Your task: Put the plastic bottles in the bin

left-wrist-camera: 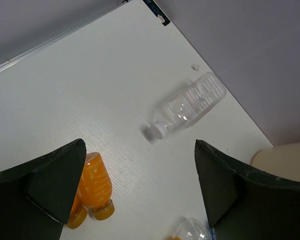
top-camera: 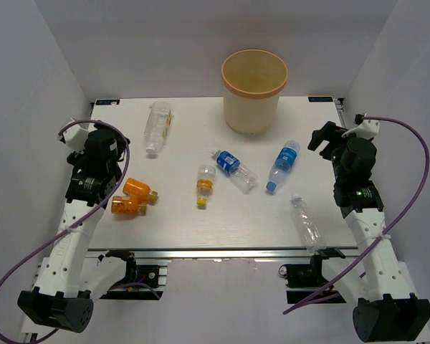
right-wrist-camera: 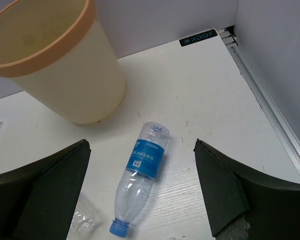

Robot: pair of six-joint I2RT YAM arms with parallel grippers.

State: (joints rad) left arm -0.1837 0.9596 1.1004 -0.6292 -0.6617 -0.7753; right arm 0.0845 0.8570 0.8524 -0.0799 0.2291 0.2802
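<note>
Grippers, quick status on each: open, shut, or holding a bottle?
Left gripper: open, holding nothing.
Right gripper: open, holding nothing.

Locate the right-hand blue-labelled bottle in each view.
Top external: the blue-labelled bottle lies right of centre, on the near-right side of the bin.
Left wrist: not in it.
Right wrist: the bottle lies low centre, cap toward the camera.
Shared landmark: the bin, a sliver at the left wrist's right edge, upper left in the right wrist.
</note>
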